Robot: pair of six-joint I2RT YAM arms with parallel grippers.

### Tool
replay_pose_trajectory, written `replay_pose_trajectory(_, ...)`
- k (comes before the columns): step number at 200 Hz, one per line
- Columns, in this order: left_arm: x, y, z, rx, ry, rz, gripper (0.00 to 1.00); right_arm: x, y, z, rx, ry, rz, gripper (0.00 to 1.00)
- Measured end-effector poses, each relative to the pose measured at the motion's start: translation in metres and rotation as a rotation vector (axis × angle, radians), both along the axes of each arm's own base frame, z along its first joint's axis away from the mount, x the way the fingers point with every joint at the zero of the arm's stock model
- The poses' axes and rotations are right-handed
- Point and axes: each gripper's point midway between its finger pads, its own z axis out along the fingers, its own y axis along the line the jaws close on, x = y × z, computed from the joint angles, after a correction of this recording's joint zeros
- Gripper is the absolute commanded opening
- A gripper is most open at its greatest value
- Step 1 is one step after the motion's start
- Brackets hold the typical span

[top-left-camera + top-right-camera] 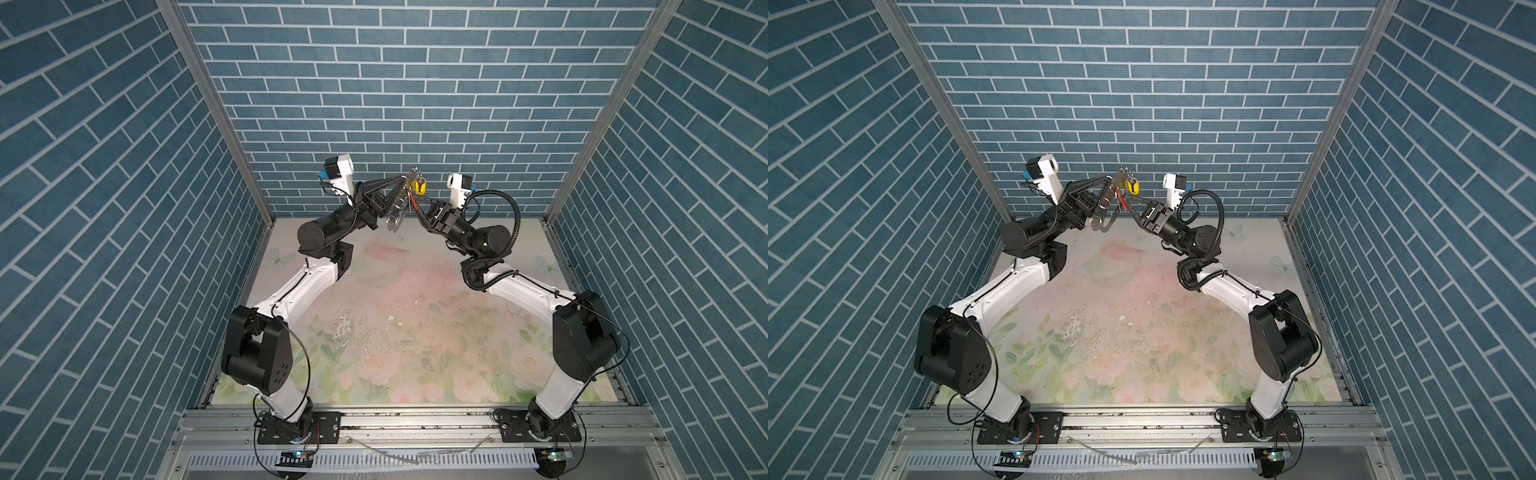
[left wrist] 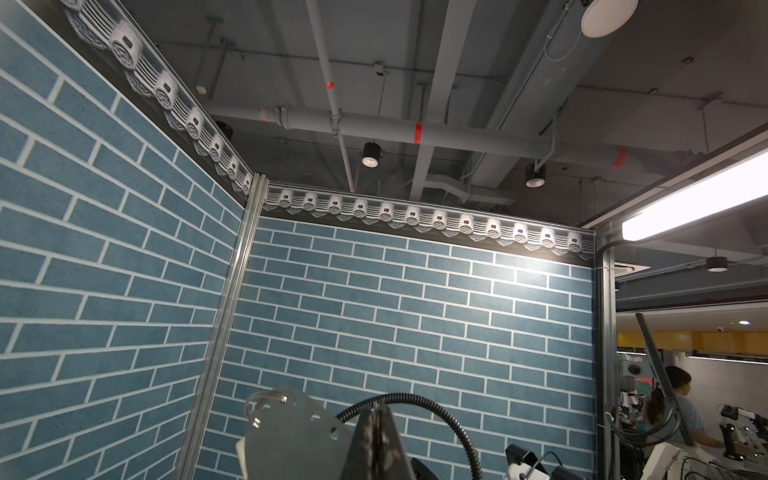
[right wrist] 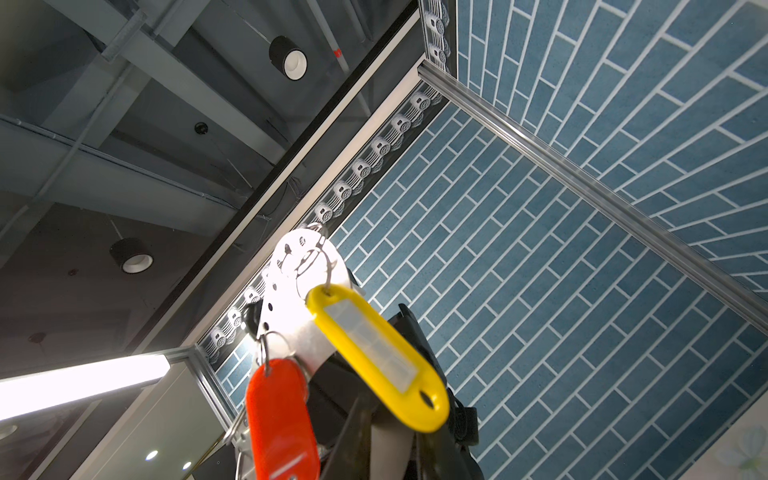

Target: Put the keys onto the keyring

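Left hand [image 1: 402,179] clenched on keyring [image 3: 282,303]; right hand [image 1: 416,205], cannot tell, yellow tag [image 3: 378,357] blocking

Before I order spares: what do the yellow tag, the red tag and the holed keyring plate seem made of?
Yellow tag: glossy moulded plastic, apparently, with a clear label window. Red tag: same kind, smooth sheen. Keyring plate: thin, flat, punched holes, bright glare; probably metal, though pale plastic is possible.

Blue brick walls [image 1: 415,83] enclose a floral tabletop [image 1: 395,332] — worn, scuffed.
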Motion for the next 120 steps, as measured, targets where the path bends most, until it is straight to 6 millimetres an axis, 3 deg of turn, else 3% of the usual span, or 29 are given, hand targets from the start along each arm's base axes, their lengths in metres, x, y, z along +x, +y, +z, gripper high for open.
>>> replay_pose_trajectory(120,-0.0017,0.0043,0.0042,-0.025,-0.017,0.012,0.0,-0.0095,-0.0099,0.0044,-0.004,-0.022,-0.017,0.13)
